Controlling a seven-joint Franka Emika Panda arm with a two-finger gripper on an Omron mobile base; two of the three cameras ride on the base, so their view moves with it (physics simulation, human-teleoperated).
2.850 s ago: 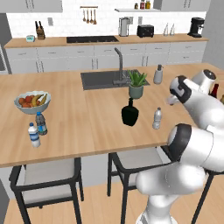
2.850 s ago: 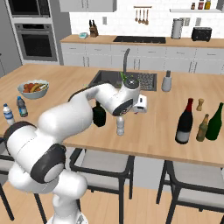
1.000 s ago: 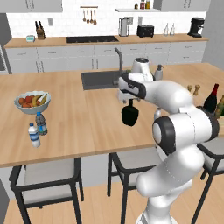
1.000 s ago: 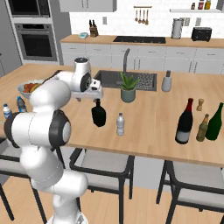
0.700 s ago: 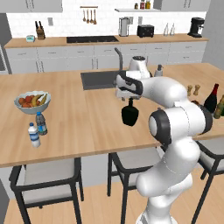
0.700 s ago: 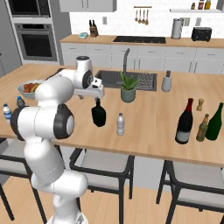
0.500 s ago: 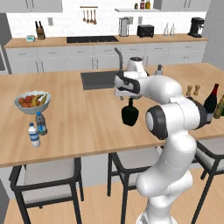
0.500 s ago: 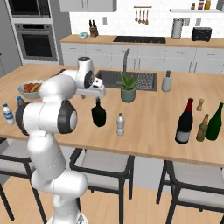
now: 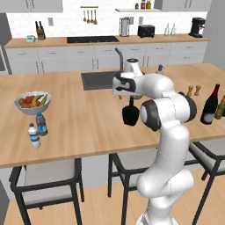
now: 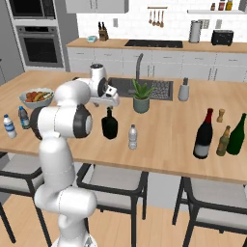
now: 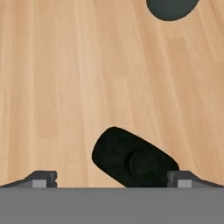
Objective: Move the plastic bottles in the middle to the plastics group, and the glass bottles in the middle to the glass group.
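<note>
Centrally, squat black bottle [image 10: 109, 125]: upright on wooden island counter [image 10: 164, 126], below the gripper [image 11: 111, 177], whose jaws stand wide and empty above its neck. Small clear water bottle [image 10: 132, 137] just beside; potted plant [image 10: 142, 96] behind; wine bottle [image 10: 203, 134] well apart, near olive-green bottle [image 10: 237, 135]

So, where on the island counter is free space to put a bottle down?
The wood between the fruit bowl and the black bottle is bare, as is the stretch between the clear bottle and the wine bottle. It is crowded beside the olive-green bottle.
</note>
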